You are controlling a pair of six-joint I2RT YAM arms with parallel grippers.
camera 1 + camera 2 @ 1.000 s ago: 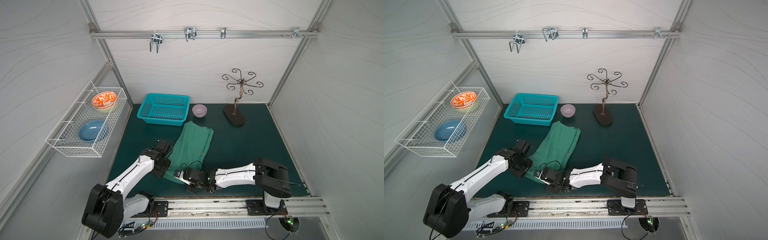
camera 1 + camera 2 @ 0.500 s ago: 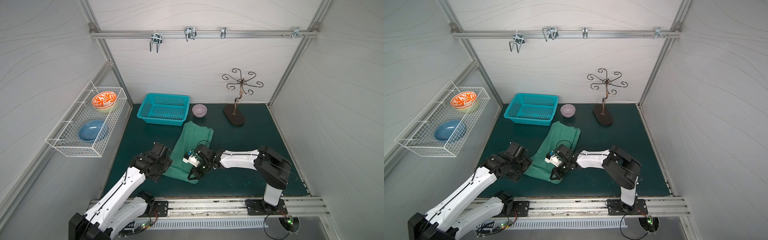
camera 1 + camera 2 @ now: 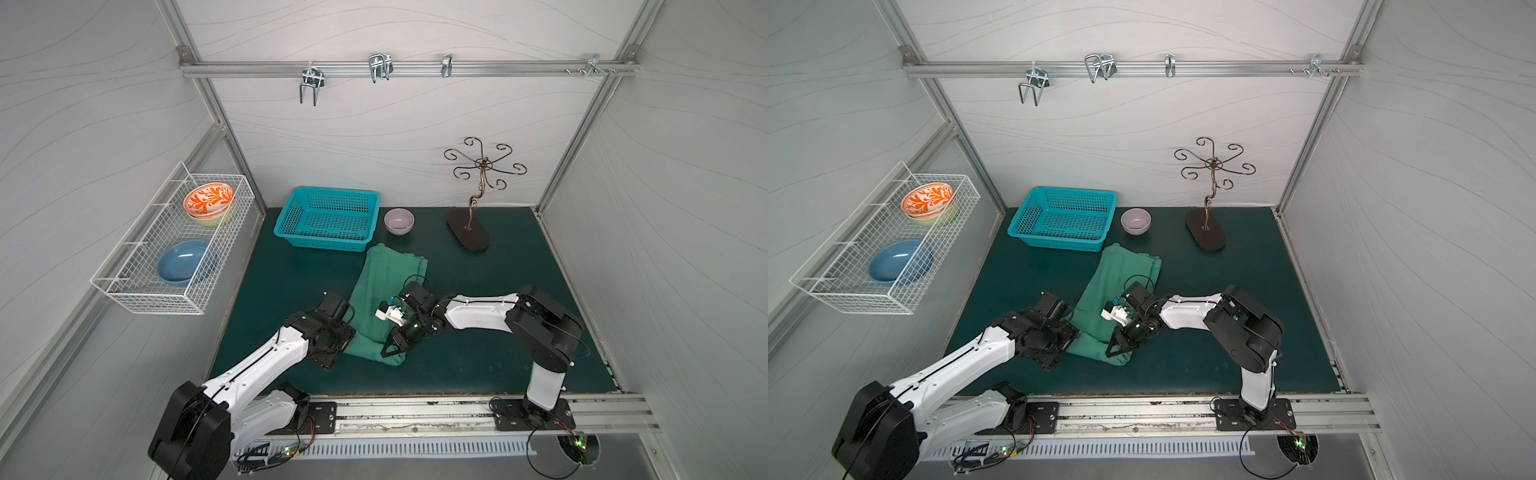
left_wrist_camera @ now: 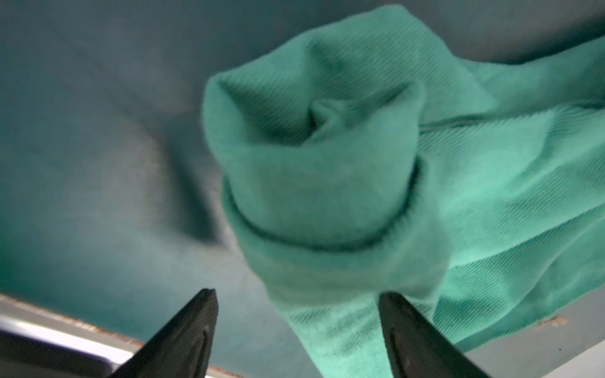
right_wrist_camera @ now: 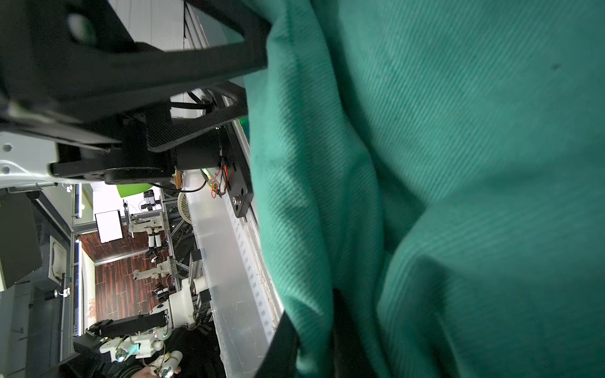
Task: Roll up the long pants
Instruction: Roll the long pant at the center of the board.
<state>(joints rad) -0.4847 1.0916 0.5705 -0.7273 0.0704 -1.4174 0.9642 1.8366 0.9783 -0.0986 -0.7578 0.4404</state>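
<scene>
While the dark teal-green flat mat (image 3: 498, 332) is covering the whole floor of the cell, its widest bare stretch is lying on the robot's right, between the cloth and the right wall (image 3: 665, 249). A narrower bare strip is running along the mat's left edge, and a bare band along its near edge by the metal rail (image 3: 415, 413). The long pants (image 3: 386, 278), a mid-green soft cloth pair folded into one long strip, are lying in the middle of the mat. Their far end is resting just beside the basket's front wall, and their near end is bunching into a loose roll short of the mat's near edge. The white wire rack (image 3: 153, 301) is hanging on the left wall, off the mat, holding an orange-patterned bowl (image 3: 208, 198) and a blue bowl (image 3: 183, 262). The turquoise perforated plastic basket (image 3: 291, 216) is sitting at the back left, and the dark curled-wire metal stand (image 3: 469, 232) is standing at the back right, well apart from the cloth. The small lilac bowl (image 3: 399, 221) is sitting between them, near the pants' far edge. The right gripper (image 3: 388, 351) is pinching the roll's right end, jaws clenched on the cloth. The left gripper (image 4: 298, 293) is moving at the roll's left end, jaws spread wide and released, with the roll just ahead of its fingertips.
</scene>
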